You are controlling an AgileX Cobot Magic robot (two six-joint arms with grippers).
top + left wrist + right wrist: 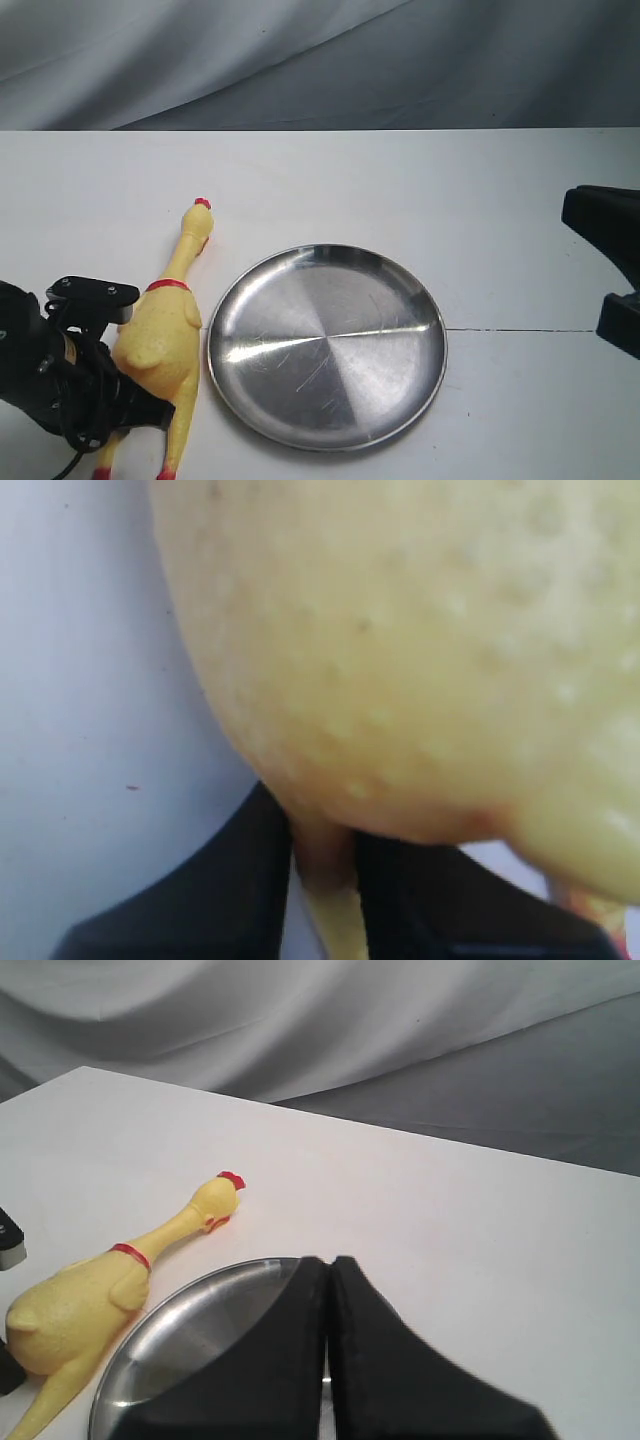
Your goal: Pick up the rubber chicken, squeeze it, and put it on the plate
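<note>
The rubber chicken (160, 340) lies on the white table just left of the plate (330, 340), head toward the back and red feet at the front edge. My left gripper (140, 412) sits at the chicken's rear, shut on a thin yellow leg just under the body. In the left wrist view the plump body (420, 630) fills the frame, and the leg is pinched in the left gripper (325, 880). My right gripper (575, 210) waits at the far right, shut and holding nothing. From the right wrist, its fingers (328, 1260) point over the plate (200, 1330) toward the back of the table.
A grey cloth backdrop (320, 60) hangs behind the white table (400, 190). A thin dark seam (520, 330) runs across the tabletop right of the plate. The left arm's black body and cables (50, 390) fill the front left corner.
</note>
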